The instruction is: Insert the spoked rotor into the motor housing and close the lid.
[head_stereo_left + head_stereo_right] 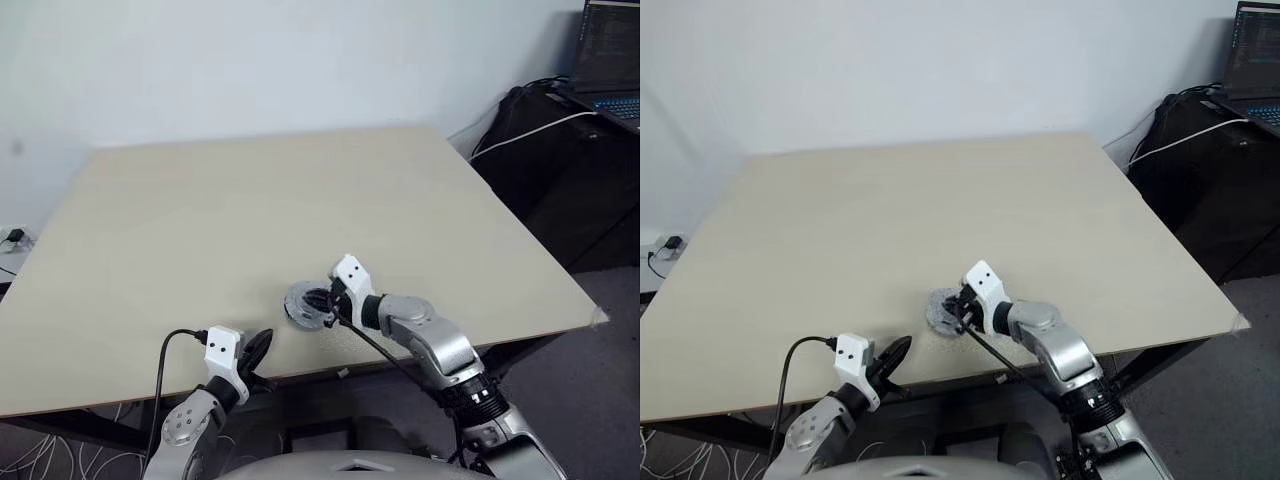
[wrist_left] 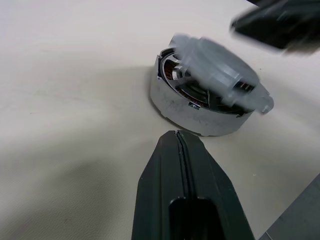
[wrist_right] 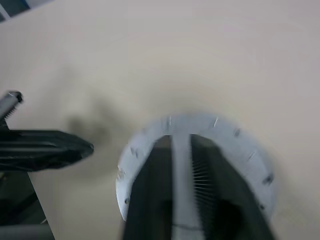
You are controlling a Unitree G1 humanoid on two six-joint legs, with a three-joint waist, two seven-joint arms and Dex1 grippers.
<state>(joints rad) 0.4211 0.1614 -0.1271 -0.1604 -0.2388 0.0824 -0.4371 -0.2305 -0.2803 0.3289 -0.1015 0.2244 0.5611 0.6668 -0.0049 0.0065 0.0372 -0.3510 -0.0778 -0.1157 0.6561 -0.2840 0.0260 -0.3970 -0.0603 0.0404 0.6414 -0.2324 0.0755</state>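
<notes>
Lid [image 2: 220, 70] sits askew on motor housing [image 2: 195, 107], just released by right pincer [image 1: 327, 303]; left pincer [image 2: 180, 145] clenched alongside.

Motor housing [image 2: 200, 107]: round, silver wall, copper windings, on table near front edge. Lid [image 2: 220, 70]: grey disc, tilted atop housing.

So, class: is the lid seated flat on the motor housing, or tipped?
Tipped, not seated. The lid sits askew on the motor housing, and copper windings show through a gap under its raised edge.
</notes>
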